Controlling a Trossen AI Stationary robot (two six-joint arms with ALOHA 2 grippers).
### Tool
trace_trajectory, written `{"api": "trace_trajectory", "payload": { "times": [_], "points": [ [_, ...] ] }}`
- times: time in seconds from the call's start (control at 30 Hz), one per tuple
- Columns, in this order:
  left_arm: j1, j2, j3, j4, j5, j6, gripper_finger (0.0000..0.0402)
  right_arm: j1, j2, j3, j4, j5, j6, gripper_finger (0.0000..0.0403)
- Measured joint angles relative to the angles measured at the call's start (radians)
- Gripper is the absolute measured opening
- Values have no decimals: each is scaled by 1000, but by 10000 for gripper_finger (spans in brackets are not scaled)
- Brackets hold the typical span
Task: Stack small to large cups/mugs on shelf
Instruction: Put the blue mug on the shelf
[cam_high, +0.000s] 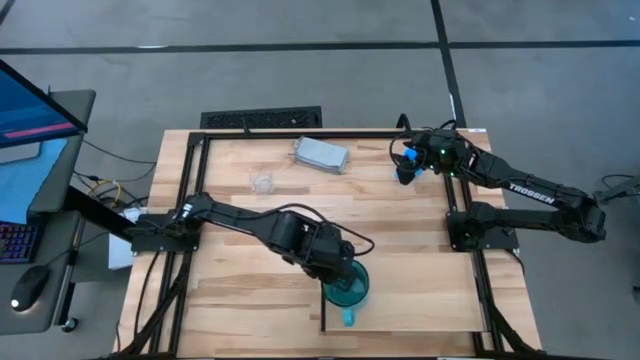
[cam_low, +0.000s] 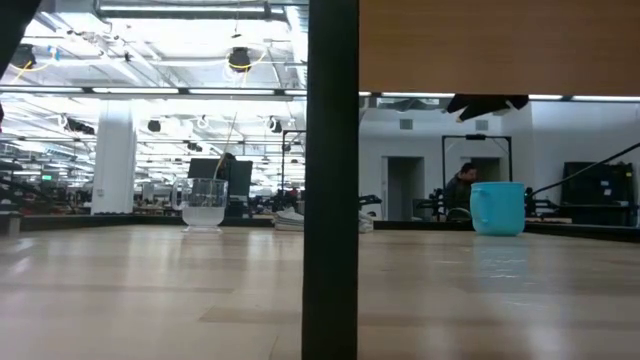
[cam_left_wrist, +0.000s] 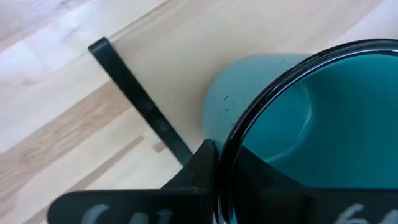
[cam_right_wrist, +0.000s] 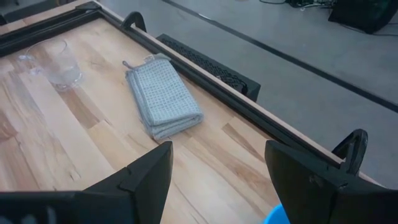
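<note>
- Starting at my left: the left gripper (cam_high: 340, 278) is clamped on the rim of the large teal mug (cam_high: 347, 290), near the table's front edge. The left wrist view shows one finger inside the rim and the mug's wall pinched against it.
- That mug sits at the shelf (cam_high: 420, 305), just beside its thin dark upright edge (cam_left_wrist: 140, 102). I judge the step in hand to be placing the largest mug as the base of the stack. I cannot tell whether it is already resting on the board.
- Next move, as I read it: settle the mug flat on the pale board, release, and lift clear without tipping it.
- Toward the back of the table stands the small clear cup (cam_high: 263, 183), well apart from both grippers, untouched.
- Just to its right lies a folded grey-blue cloth (cam_high: 321, 154), not part of the job.
- On the right, the right gripper (cam_high: 405, 166) hovers directly over the bright-blue mug (cam_high: 407, 158), fingers spread wide and holding nothing. A sliver of blue shows between them in the right wrist view.
- That mug should go next, into the teal one.
</note>
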Motion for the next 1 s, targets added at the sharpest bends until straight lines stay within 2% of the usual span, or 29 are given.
{"api": "trace_trajectory", "payload": {
  "times": [0.43,1.0],
  "points": [
    [36,-1,1,-103,33,34,10,0,0,0,40,0,1,279],
    [45,-1,1,-68,52,57,20,0,0,1,40,0,0,279]
  ]
}}
